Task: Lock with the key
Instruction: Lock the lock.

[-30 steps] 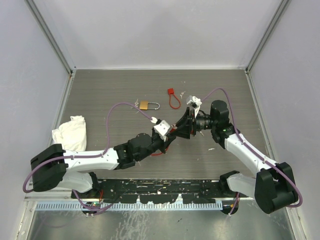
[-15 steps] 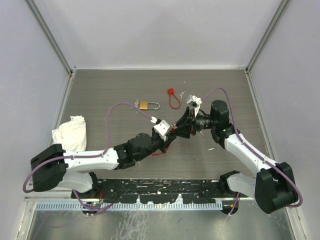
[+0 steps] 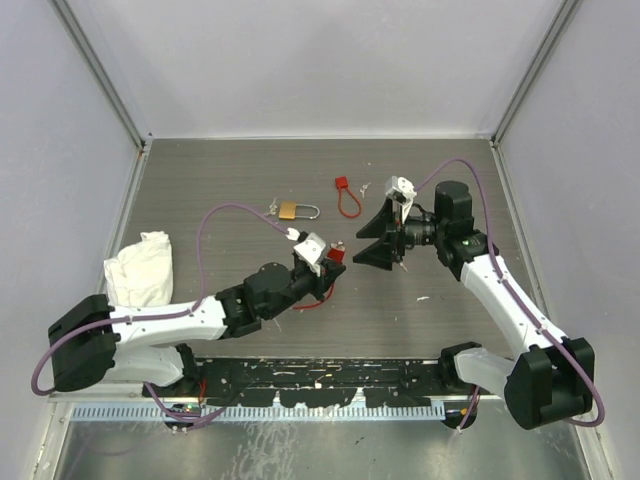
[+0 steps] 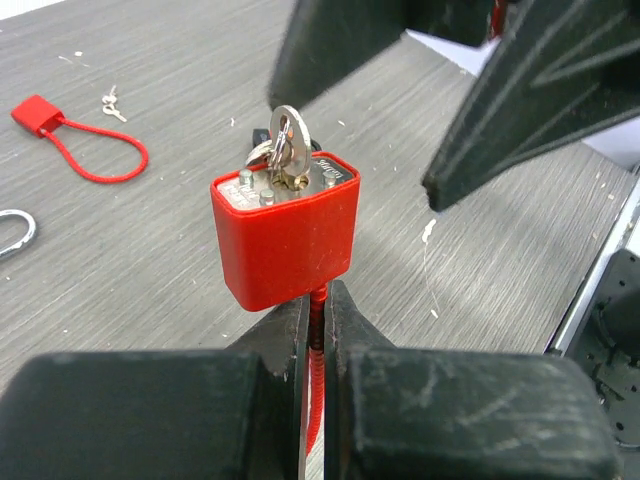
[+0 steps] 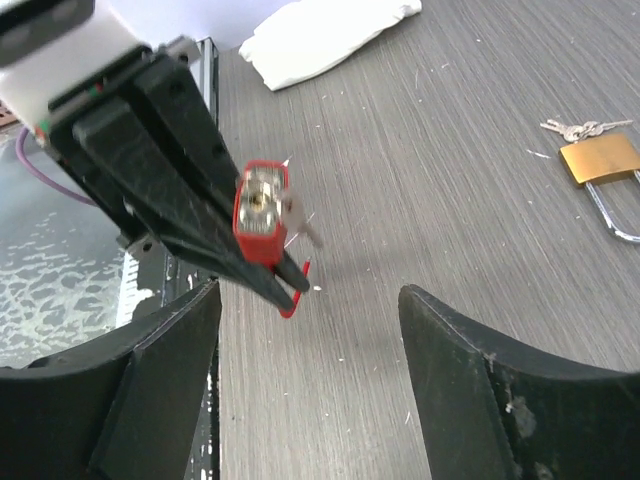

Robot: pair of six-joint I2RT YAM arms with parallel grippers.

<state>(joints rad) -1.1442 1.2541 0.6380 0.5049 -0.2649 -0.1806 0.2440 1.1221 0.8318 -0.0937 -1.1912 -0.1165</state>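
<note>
Left wrist cam tells most of it: the left gripper point(image 4: 316, 305) is pinched tight on the thin red cable point(image 4: 318, 335) coming out of the bottom of a small red plastic-cased padlock point(image 4: 285, 240); the lock body sits upright just above the fingertips with its keyhole face pointing up; the small silver key point(image 4: 287, 135) with the round holed head is stuck in that keyhole, a bit tilted, with a little ring right beside it.

Right gripper point(image 3: 372, 243) is spread wide with nothing between the fingers; from its own cam the red lock shows in the gap, close but not touching; its two black fingers loom just behind the key in the left wrist shot.

Overhead you also get the rest of the grey wood-grain table point(image 3: 220, 170); a brass padlock with a silver shackle point(image 3: 292, 210) lies flat farther back, tiny spare keys point(image 3: 272, 207) just beside it; a second red cable loop with a small square red body point(image 3: 346, 197) sits near it; a crumpled white cloth point(image 3: 140, 268) is over by the left edge.
</note>
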